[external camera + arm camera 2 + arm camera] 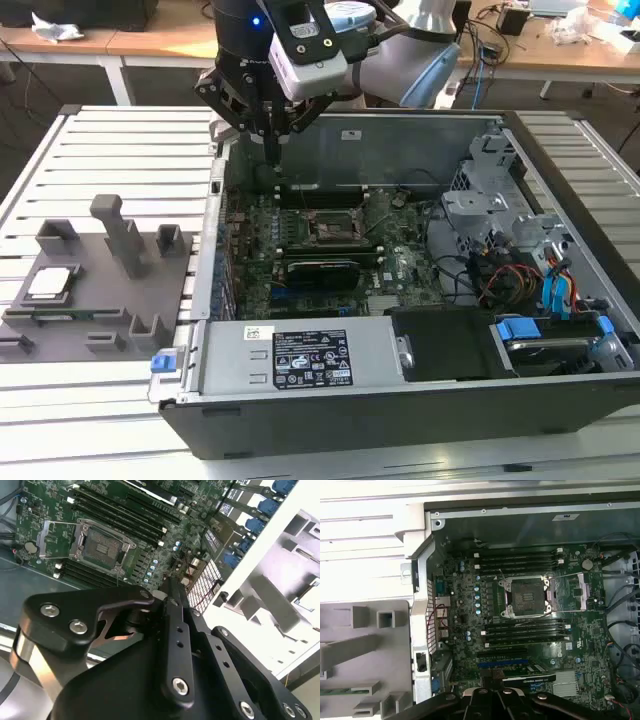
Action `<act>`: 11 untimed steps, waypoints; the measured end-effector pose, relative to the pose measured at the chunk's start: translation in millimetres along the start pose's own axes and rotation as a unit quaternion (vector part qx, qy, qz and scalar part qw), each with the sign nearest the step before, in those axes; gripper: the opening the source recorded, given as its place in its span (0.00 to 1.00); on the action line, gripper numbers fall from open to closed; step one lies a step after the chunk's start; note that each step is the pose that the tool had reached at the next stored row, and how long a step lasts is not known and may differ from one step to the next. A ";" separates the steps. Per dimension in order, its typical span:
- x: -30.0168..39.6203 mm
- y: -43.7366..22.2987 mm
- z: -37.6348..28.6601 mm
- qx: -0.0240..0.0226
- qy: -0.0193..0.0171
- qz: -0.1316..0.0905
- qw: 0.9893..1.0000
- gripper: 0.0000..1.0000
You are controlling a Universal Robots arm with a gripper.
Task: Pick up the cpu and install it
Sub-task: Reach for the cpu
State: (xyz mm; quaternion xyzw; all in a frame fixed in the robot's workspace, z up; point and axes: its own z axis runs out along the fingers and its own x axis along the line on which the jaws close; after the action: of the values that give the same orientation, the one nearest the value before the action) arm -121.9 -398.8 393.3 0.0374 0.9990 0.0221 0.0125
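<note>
**A:** Where is the chip?

**B:** The small flat square cpu, silver metal on top with a thin tan border (50, 283), lies in a shallow recess of the grey moulded plastic tray (105, 300). That is at the exterior view's left, on the white slatted metal table (130, 140) and outside the open black computer case (400, 400).

**A:** Which way does it point?

**B:** It rests flat with the metal face up. It is square, so I can pick out no long axis. Its edges run roughly in line with the tray's edges. I cannot make out any corner mark.

**A:** And the claw?

**B:** The black two-fingered gripper (272, 157) hangs point-down over the far side of the case, near the wall at the exterior view's left. It is above the green motherboard (300, 270) and well apart from the cpu. Its fingers are pressed together into one thin tip, with nothing pinched between them.

**A:** What lies under it?

**B:** In both wrist views, the square black-and-metal socket (527, 596) (102, 545) sits in the middle of the board, between rows of long dark memory slots (520, 560). Its metal load plate (577, 587) is swung open to one side. In the first wrist view, the tray shows beside the case wall, with a long thin green memory stick (340, 691) lying in it.
</note>
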 end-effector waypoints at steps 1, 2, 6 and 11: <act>0.0 0.0 0.0 0.000 0.000 0.000 1.000 0.11; 0.0 0.0 0.0 0.000 0.000 0.000 1.000 0.11; 0.6 0.0 -0.1 0.000 0.000 0.000 1.000 0.11; 2.5 -0.2 -0.1 0.000 0.000 0.000 1.000 0.11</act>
State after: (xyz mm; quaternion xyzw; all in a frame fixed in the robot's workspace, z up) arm -124.4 -398.8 393.3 0.0374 0.9990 0.0221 0.0125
